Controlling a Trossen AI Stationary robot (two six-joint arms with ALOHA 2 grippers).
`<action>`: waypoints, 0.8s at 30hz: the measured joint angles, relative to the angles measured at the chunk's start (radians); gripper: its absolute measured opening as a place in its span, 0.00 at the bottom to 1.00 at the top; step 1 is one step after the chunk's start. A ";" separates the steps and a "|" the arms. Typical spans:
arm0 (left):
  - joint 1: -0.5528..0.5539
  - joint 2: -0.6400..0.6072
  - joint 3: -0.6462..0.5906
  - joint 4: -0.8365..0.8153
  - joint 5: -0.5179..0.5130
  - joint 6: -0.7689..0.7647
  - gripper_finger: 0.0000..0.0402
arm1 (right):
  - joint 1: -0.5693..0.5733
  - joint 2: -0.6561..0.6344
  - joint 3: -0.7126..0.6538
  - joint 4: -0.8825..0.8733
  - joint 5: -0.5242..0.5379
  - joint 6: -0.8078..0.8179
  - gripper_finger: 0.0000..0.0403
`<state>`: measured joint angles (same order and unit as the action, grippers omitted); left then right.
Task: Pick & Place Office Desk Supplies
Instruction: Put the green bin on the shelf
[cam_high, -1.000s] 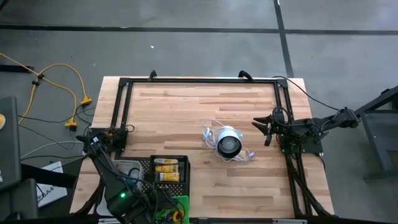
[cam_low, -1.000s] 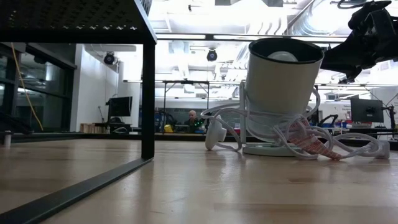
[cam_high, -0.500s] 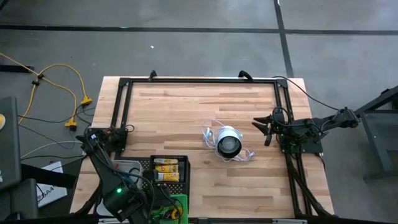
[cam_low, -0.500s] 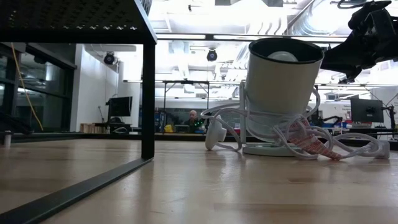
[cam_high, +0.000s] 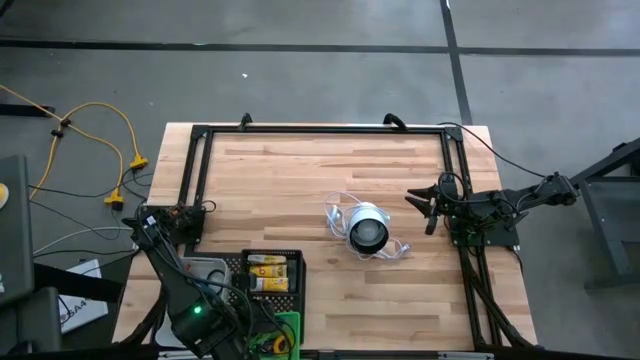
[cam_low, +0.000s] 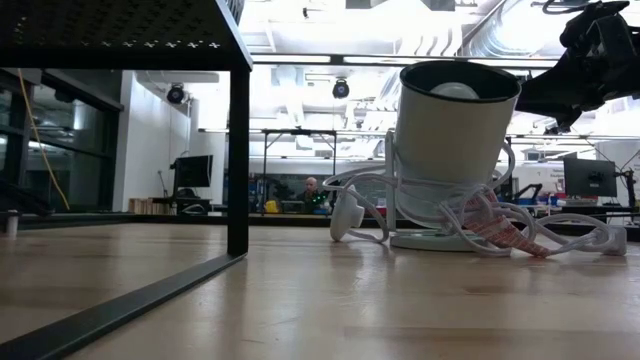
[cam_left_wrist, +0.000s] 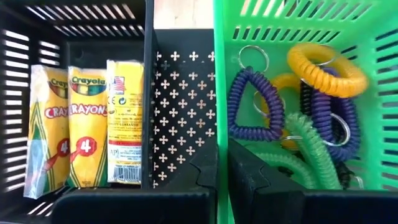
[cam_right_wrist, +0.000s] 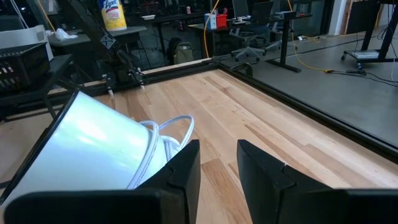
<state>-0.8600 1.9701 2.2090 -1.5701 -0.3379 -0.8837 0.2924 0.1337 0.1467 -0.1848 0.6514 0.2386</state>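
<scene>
Wooden worktop (cam_high: 290, 170); round white-and-black object (cam_high: 367, 230) with white cord (cam_high: 398, 251), mid-worktop; black tray (cam_left_wrist: 180, 112) beside green tray (cam_left_wrist: 221, 74); yellow floor cable (cam_high: 110, 125).

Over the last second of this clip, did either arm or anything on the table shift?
Only the left arm shifted slightly at the table's near-left edge, above the black tray and green tray; nothing was picked up or released. The right gripper, the round white-and-black object and the crayon packs stayed put.
</scene>
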 joint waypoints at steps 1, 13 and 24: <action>0.000 0.000 -0.002 -0.001 0.000 -0.001 0.01 | 0.000 0.000 0.000 0.000 0.000 0.000 0.23; 0.000 -0.022 -0.022 0.001 -0.006 0.026 0.01 | 0.000 0.000 0.000 0.000 0.000 0.000 0.23; 0.002 -0.046 -0.083 -0.001 -0.035 0.013 0.01 | 0.000 0.000 0.000 0.000 0.000 0.000 0.23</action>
<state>-0.8585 1.9240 2.1261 -1.5713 -0.3727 -0.8707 0.2923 0.1337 0.1467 -0.1846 0.6514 0.2386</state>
